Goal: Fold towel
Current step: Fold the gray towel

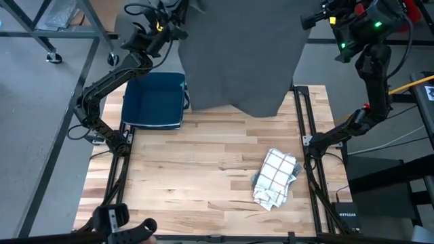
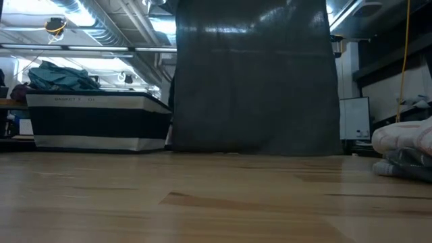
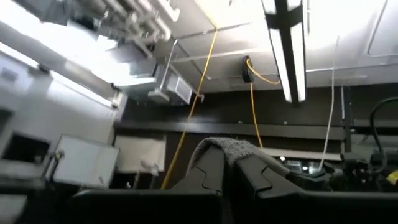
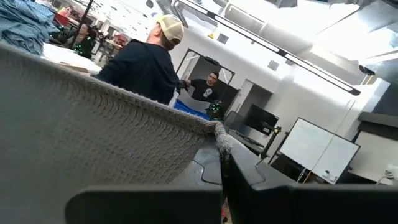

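Note:
A big grey towel [image 1: 237, 61] hangs spread between my two raised grippers over the table's far side. In the low view the towel [image 2: 253, 81] is a dark sheet whose lower edge [image 2: 256, 151] reaches about table height; whether it touches I cannot tell. My left gripper [image 1: 171, 20] is shut on the towel's upper left corner and my right gripper [image 1: 317, 17] on its upper right corner. The wrist views show each gripper, left [image 3: 229, 163] and right [image 4: 221, 155], shut on knitted grey cloth. My left gripper pinches the towel's upper corner [image 3: 227, 148] between its two fingers; the cloth bulges out above the fingertips. The towel hangs below, lifted high. My right gripper pinches the other upper corner [image 4: 217, 132] between its fingers. The top edge [image 4: 124, 106] runs away from it, drawn fairly straight toward the other arm.
A dark blue bin [image 1: 154, 100] stands at the table's far left, also in the low view [image 2: 94, 121]. A folded white checked cloth [image 1: 277, 177] lies near the right edge, seen low [image 2: 405, 152]. People [image 4: 149, 59] stand in the room beyond.

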Motion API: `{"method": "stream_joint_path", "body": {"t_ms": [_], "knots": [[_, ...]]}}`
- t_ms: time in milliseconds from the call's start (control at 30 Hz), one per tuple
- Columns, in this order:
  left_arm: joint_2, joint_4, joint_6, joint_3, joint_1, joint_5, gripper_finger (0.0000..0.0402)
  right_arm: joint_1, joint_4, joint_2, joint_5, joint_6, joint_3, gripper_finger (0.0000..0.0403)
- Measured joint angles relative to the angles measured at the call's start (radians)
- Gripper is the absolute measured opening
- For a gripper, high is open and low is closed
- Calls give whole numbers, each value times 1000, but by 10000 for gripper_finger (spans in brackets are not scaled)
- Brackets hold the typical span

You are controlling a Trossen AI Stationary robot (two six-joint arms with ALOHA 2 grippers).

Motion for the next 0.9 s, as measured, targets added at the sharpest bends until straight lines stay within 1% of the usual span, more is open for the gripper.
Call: {"method": "stream_joint_path", "body": {"t_ms": [67, 167, 367, 500, 667, 833, 900], "knots": [[0, 15, 42, 0, 4, 0, 0, -28, -1, 1, -45, 2, 0, 1], [17, 24, 56, 11, 6, 0, 0, -63, 6, 9, -110, 17, 0, 1], [94, 25, 59, 60, 8, -13, 0, -117, 3, 45, -108, 22, 2, 1], [121, 23, 38, 80, 11, 1, 0, -149, -2, 54, -113, 21, 2, 1], [122, 19, 81, 121, 38, 16, 0, -198, 8, 51, -197, 19, 2, 1], [122, 2, 45, 164, 57, 46, 0, -251, 4, 47, -274, 21, 2, 1], [122, -6, 30, 171, 58, 77, 0, -253, -5, 47, -292, 25, 2, 1]]}}
